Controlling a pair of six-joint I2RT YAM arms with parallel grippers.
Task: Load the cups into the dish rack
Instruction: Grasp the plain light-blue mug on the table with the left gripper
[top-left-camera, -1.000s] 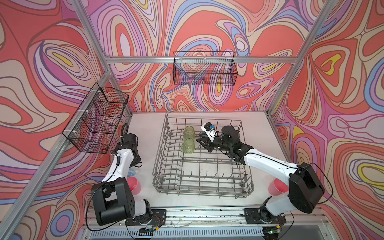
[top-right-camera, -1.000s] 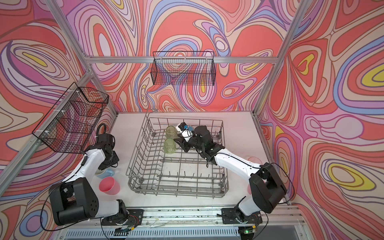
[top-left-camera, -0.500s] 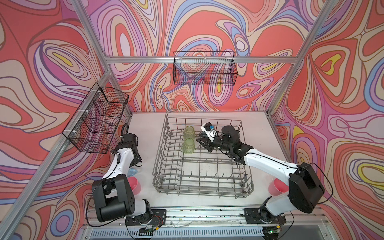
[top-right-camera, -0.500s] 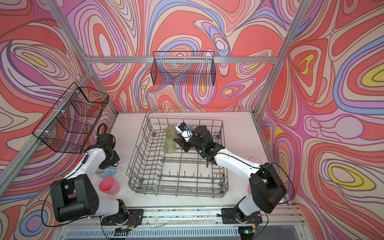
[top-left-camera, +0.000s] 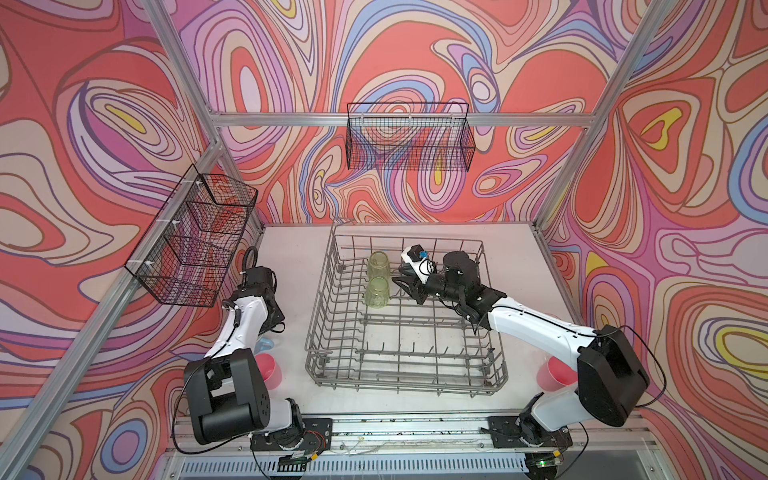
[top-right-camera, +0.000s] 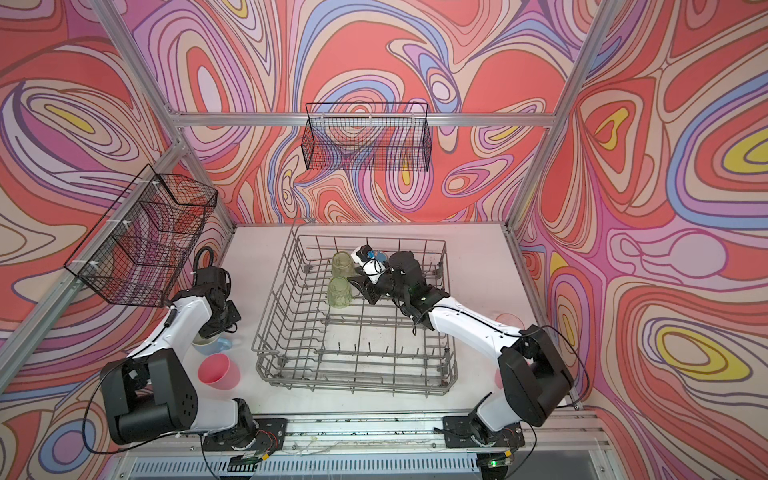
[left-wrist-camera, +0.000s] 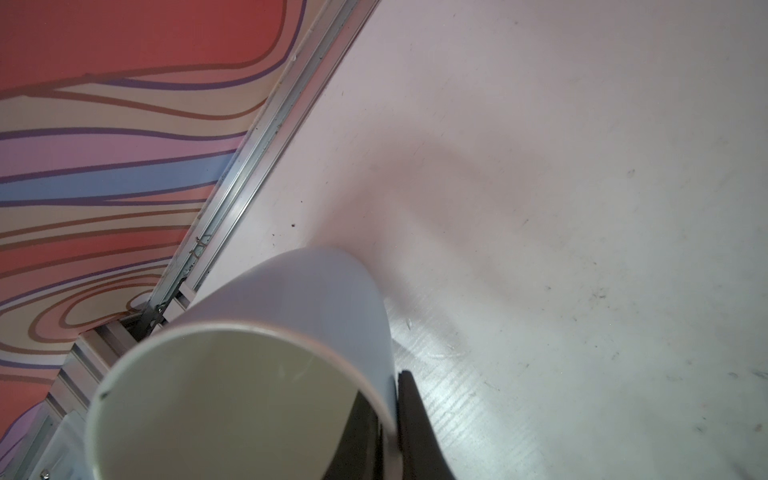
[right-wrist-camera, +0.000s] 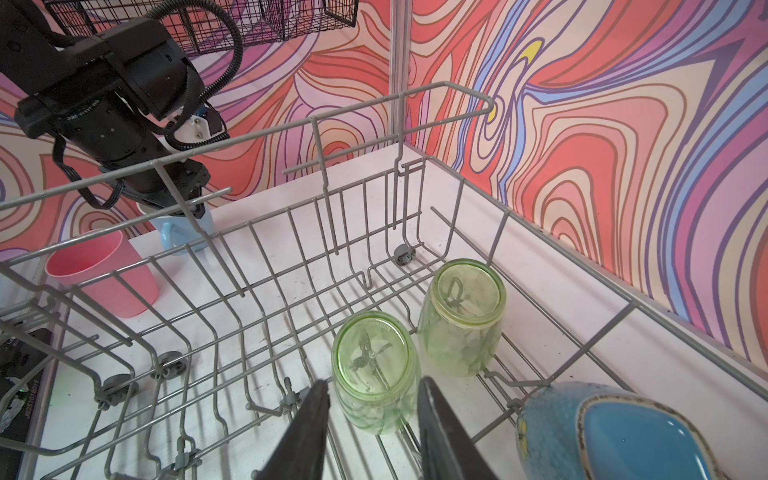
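Note:
The grey dish rack (top-left-camera: 319, 299) fills the table's middle. Two yellow-green tumblers (right-wrist-camera: 461, 316) stand upside down in its far left part. My right gripper (right-wrist-camera: 374, 384) is open, its fingers held higher than the nearer tumbler (top-left-camera: 377, 292). A blue mug (right-wrist-camera: 602, 432) lies in the rack beside it. Left of the rack my left gripper (left-wrist-camera: 392, 399) is shut on the wall of another blue mug (top-right-camera: 216, 344), one finger inside and one outside. An opaque pink cup (top-right-camera: 219, 370) stands just in front of that mug.
On the right, a pink cup (top-left-camera: 555, 376) is partly hidden behind my right arm, and a pale pink tumbler (top-right-camera: 510, 320) stands farther back. Black mesh baskets hang on the left wall (top-left-camera: 195, 241) and the back wall (top-left-camera: 409, 141).
My left gripper has closed onto the blue mug's wall, its arm shifting slightly. The right arm and the tumblers have not moved.

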